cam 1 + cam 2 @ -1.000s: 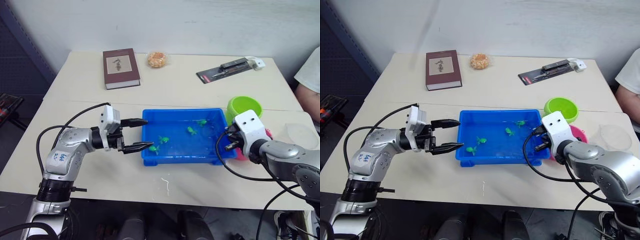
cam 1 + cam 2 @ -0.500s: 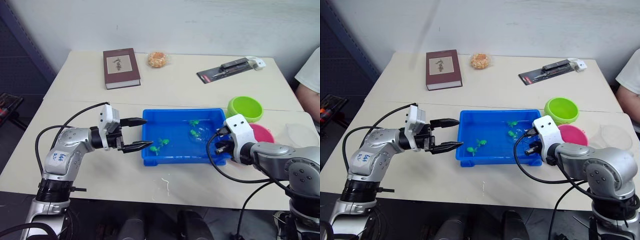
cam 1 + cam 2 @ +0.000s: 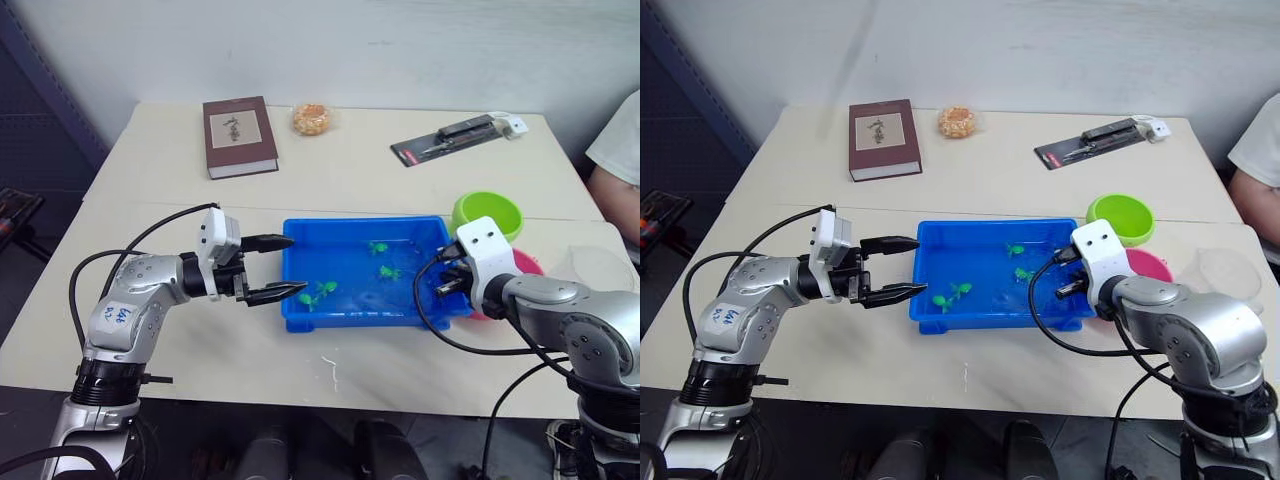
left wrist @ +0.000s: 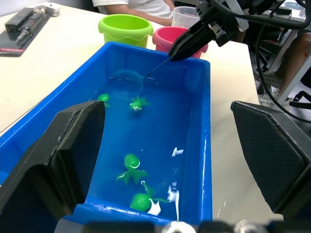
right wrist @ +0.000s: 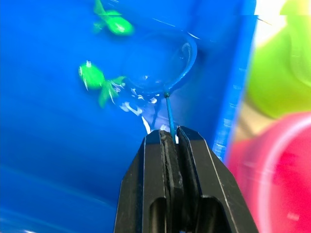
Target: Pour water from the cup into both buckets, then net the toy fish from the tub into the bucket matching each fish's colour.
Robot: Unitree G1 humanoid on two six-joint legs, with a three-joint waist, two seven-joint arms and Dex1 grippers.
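Observation:
The blue tub point(image 3: 350, 320) holds water and several green toy fish point(image 3: 388, 271). My right gripper point(image 3: 447, 283) is at the tub's right end, shut on the thin handle of the net point(image 5: 169, 114). The net's hoop point(image 5: 160, 63) is dipped in the water, with a green fish point(image 5: 92, 76) just beside it. My left gripper point(image 3: 283, 268) hangs open at the tub's left wall with nothing between its fingers. The lime green bucket point(image 3: 487, 212) and the pink bucket point(image 3: 528, 262) stand right of the tub, behind my right gripper. The clear cup point(image 3: 1230, 268) stands further right.
A brown book point(image 3: 239, 135), an orange snack bag point(image 3: 311, 119) and a packaged black tool point(image 3: 455, 138) lie along the far side of the table. A person point(image 3: 615, 150) sits at the right edge.
My right gripper carried the net toward the tub's middle, then back a little toward its right end. The green fish drifted. The left arm has stayed in place.

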